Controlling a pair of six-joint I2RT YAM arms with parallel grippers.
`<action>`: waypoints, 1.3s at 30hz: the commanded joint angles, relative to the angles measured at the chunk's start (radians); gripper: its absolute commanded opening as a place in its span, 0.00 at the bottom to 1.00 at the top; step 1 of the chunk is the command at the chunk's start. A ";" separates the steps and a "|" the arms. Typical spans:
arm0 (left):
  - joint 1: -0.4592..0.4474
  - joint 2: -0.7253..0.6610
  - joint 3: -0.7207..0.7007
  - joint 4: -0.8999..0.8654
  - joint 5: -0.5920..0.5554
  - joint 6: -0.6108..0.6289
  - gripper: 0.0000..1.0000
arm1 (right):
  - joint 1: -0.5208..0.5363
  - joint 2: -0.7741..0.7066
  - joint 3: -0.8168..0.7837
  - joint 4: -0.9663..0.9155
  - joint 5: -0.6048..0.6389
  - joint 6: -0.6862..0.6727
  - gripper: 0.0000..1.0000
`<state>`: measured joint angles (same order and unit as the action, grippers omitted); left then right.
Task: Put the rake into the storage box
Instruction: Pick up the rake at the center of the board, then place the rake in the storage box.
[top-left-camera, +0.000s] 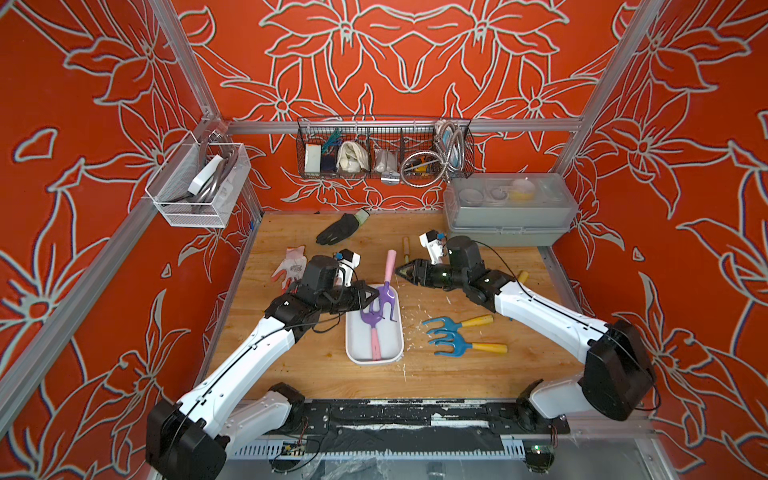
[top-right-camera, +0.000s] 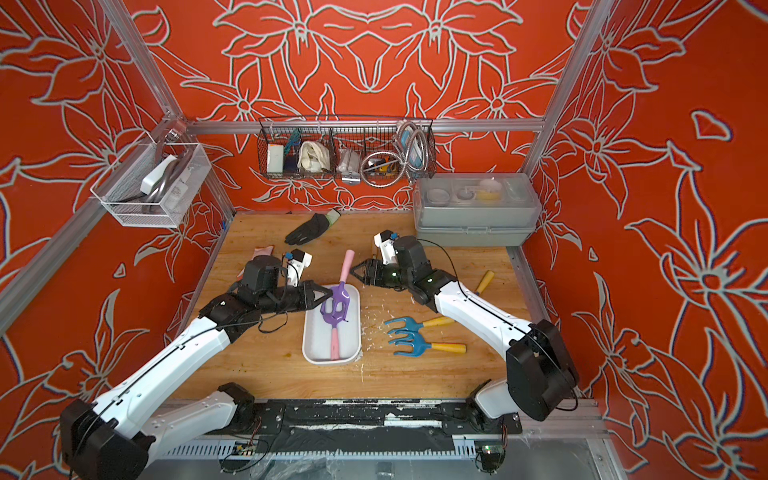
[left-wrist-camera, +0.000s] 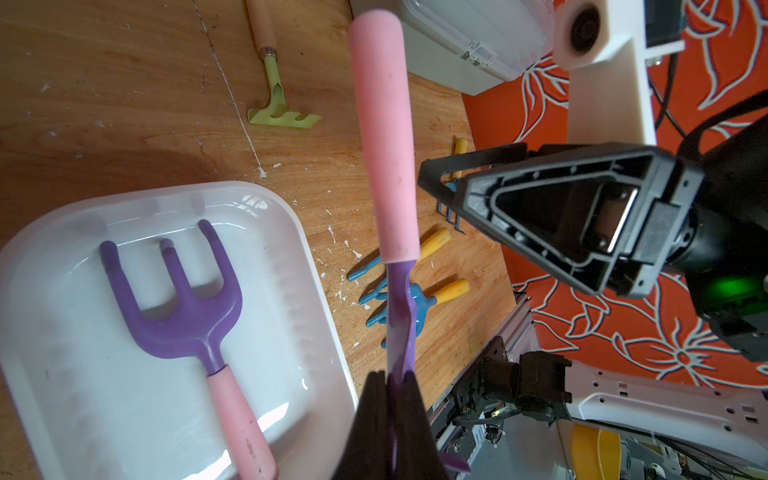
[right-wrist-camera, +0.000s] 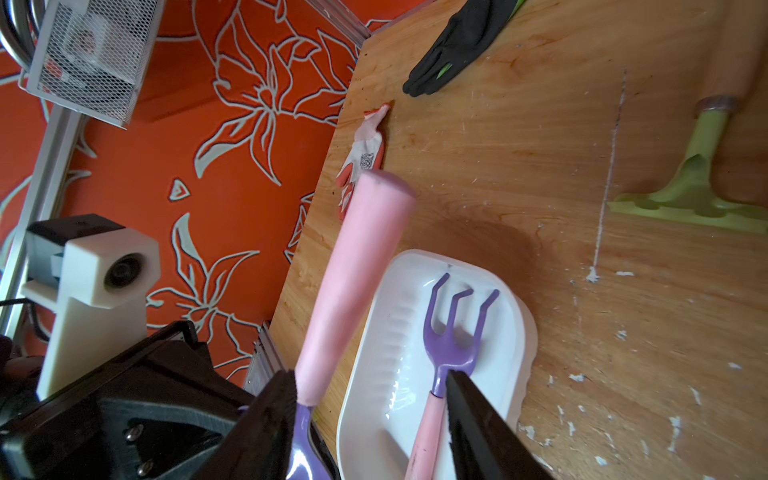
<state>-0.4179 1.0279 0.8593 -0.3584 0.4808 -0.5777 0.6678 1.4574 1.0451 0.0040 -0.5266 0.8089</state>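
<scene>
Rake (top-left-camera: 389, 266) hangs tilted over the far end of the storage box (top-left-camera: 374, 362), with the left pincer (top-left-camera: 374, 296) clamped on its purple head. The right pincer (top-left-camera: 400, 271), jaws apart, sits beside the pink handle, likely to guide it in next to the purple fork (top-left-camera: 370, 320).

A pink-handled purple rake (top-left-camera: 390, 266) tilts above the far end of the white storage box (top-left-camera: 392, 345); a matching 3-tined rake (top-left-camera: 369, 321) lies flat inside.
</scene>
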 joint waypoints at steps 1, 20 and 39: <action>0.006 -0.028 -0.015 0.033 0.028 -0.002 0.00 | 0.033 0.035 0.048 0.031 -0.015 0.023 0.58; 0.007 -0.177 -0.034 -0.139 -0.176 0.035 0.68 | 0.079 0.171 0.083 -0.007 0.014 0.035 0.00; 0.013 -0.285 -0.043 -0.317 -0.396 0.096 0.72 | 0.267 0.322 0.114 -0.073 0.246 0.135 0.00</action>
<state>-0.4118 0.7597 0.8112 -0.6548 0.1116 -0.5014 0.9123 1.7588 1.1336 -0.0635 -0.3550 0.9070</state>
